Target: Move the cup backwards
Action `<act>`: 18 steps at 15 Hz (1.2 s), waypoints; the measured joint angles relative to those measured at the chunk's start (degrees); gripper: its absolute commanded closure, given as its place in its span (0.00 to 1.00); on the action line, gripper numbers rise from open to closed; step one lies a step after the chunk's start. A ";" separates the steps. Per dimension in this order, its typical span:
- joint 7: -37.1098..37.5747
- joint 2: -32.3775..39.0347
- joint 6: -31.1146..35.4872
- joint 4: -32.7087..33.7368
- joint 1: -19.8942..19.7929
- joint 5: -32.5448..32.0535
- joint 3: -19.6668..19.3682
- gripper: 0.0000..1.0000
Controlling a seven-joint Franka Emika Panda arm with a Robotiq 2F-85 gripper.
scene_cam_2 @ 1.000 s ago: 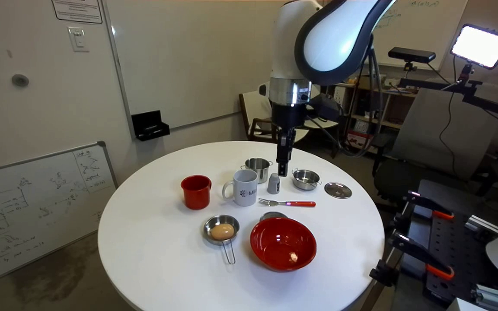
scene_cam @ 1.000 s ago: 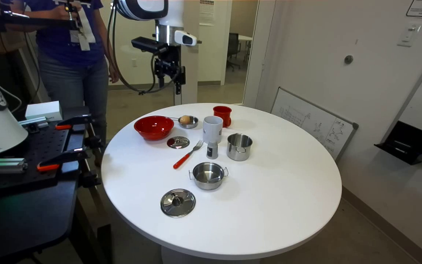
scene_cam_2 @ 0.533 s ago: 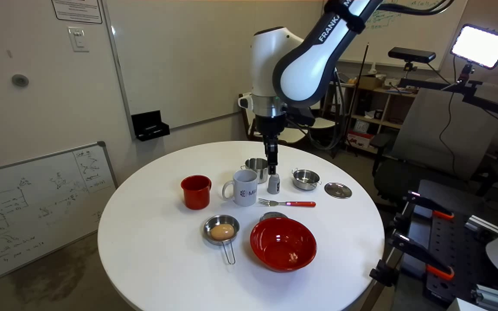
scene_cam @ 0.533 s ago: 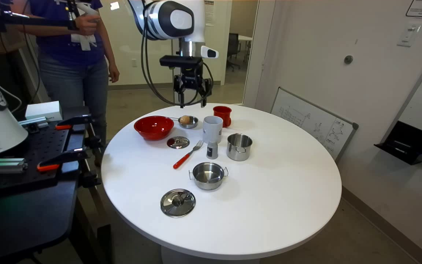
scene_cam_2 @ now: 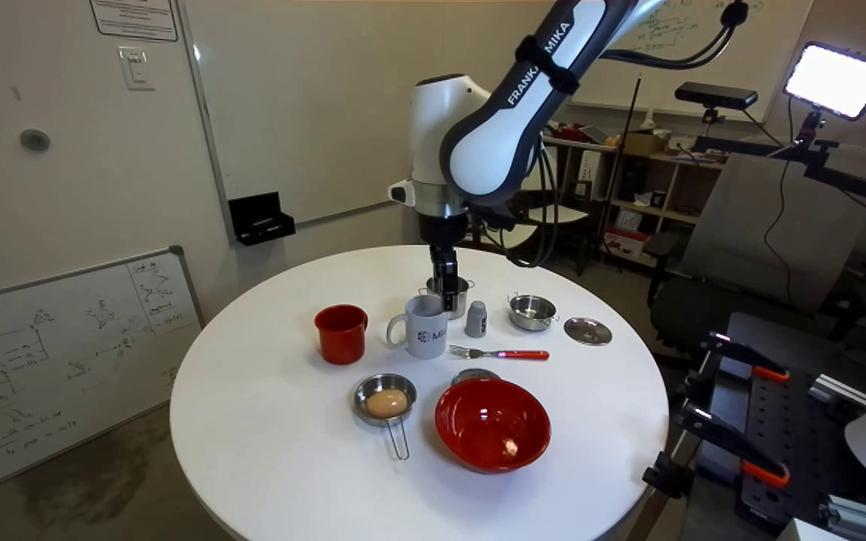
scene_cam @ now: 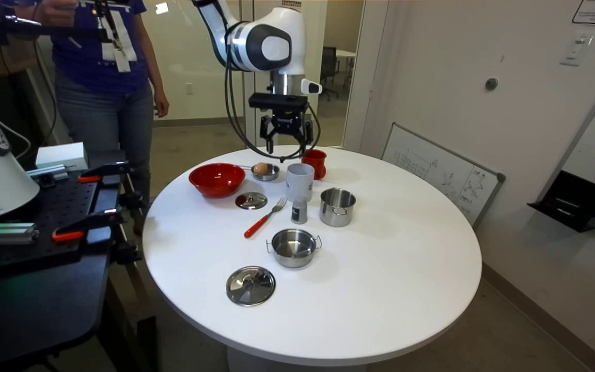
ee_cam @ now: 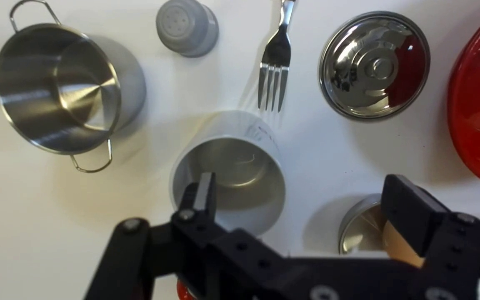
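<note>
One small pan (scene_cam_2: 386, 382): egg (scene_cam_2: 386, 403) inside.
Cup (ee_cam: 240, 166), tall pot (ee_cam: 58, 87): upright, inner bottoms showing.
Claw (scene_cam: 287, 151): spread wide, gripping nothing, above tabletop (scene_cam: 390, 268).

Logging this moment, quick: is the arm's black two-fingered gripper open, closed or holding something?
Black two-fingered gripper: open, jaws spread wide apart, holding nothing.

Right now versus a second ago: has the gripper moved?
Yes: in an exterior view, the gripper sits lower and further right in the picture, nearer there to the red cup, which has stayed put.
</note>
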 measured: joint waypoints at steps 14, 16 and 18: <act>-0.86 3.97 0.83 3.19 0.42 -0.48 1.20 0.00; -1.38 5.74 0.83 4.50 0.27 -0.48 1.04 0.00; -1.72 7.72 0.84 5.77 -0.10 -0.48 1.00 0.00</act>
